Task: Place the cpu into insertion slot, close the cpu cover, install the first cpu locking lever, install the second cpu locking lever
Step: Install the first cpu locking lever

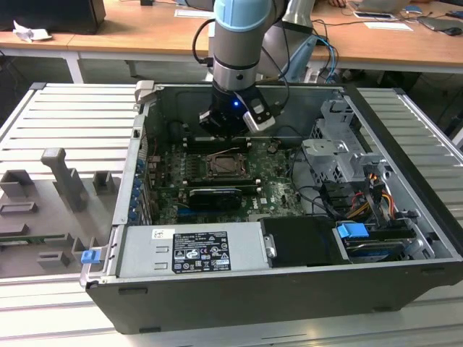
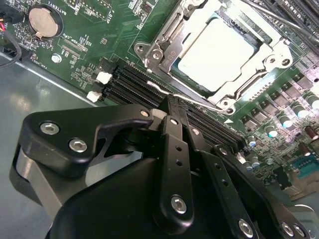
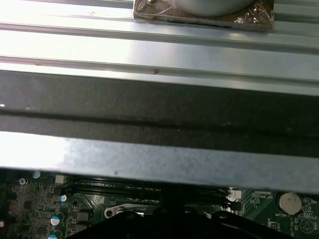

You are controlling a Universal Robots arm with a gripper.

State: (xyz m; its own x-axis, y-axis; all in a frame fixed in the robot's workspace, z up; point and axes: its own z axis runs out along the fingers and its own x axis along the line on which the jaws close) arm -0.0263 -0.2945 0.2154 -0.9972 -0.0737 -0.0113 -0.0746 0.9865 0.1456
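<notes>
In the exterior view my gripper (image 1: 226,134) hangs inside the open computer case, just behind the insertion slot (image 1: 230,165) on the green board. The second wrist view shows the cpu (image 2: 217,52), a pale square face, lying in the socket with the grey cpu cover (image 2: 273,56) framing it flat. A thin wire locking lever (image 2: 199,101) runs along the socket's near edge. My gripper (image 2: 171,102) is shut, its black fingertips pressed together right at this lever. Whether the wire is pinched or only touched is hidden by the fingers. A second thin rod (image 2: 284,25) crosses the socket's far side.
Long black memory slots (image 2: 130,88) and a coin battery (image 2: 44,22) flank the socket. A black card (image 1: 213,196), power supply (image 1: 192,249) and drive cage (image 1: 336,155) fill the case. The case wall (image 3: 159,119) rises close behind the gripper. Grey fixtures (image 1: 65,181) stand on the exterior view's left.
</notes>
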